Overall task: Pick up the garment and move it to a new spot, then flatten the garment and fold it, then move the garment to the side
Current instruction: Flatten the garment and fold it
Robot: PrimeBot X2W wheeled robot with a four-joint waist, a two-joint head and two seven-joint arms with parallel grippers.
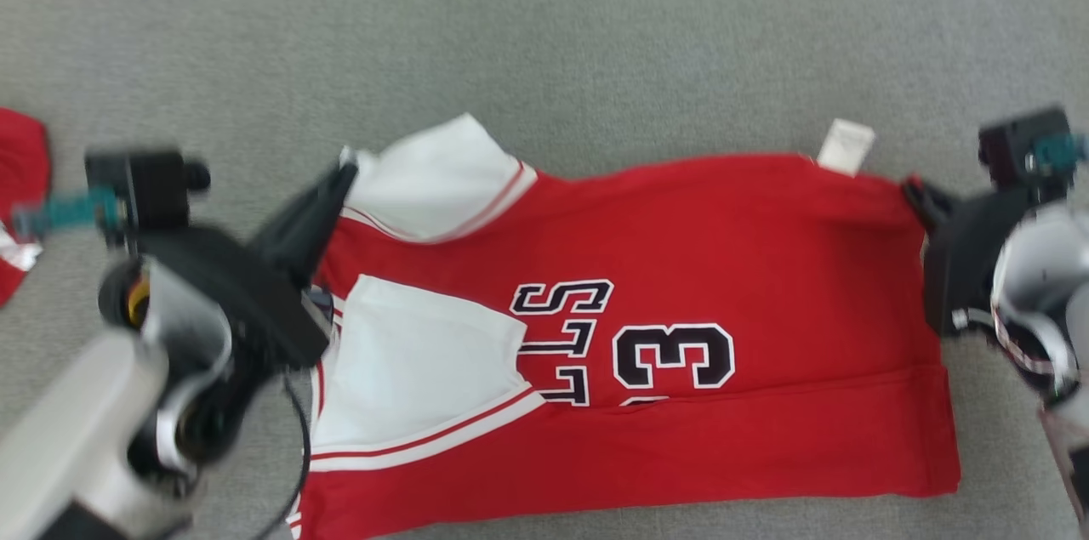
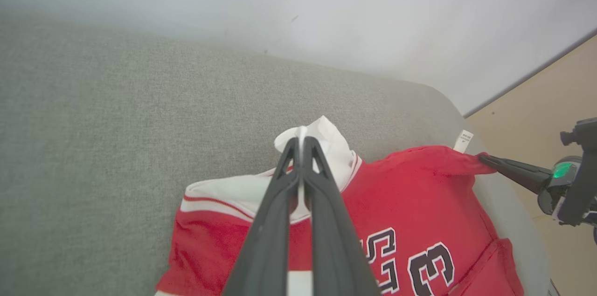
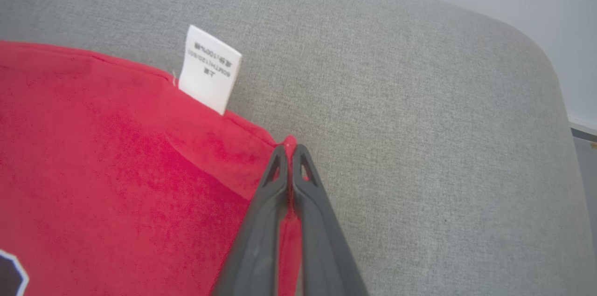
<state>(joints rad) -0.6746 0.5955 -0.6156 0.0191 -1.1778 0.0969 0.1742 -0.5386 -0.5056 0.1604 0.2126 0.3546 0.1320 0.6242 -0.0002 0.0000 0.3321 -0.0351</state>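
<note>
Both arms are on the cloth! The left gripper [image 2: 301, 143] is pinched tight on the white sleeve edge of the red fabric jersey [image 1: 681, 251] with black lettering, and white cloth bunches just past its fingertips. The right gripper [image 3: 289, 149] is clamped on the opposite red corner, with a sliver of red poking out between its tips.

From the head view the jersey lies stretched between the two grippers on the grey woven upholstered surface [image 1: 544, 55], its near edge folded over. A second red cloth [image 1: 21, 183] sits on the outer side of the left gripper, well apart from the jersey.

The right wrist view brings in the small white care label [image 3: 210, 70] on the hem just left of the right gripper's tips, print visible. From the head it is a plain white tab.

The left wrist view catches the right gripper at the far corner, with beige floor [image 2: 550, 100] behind it.
</note>
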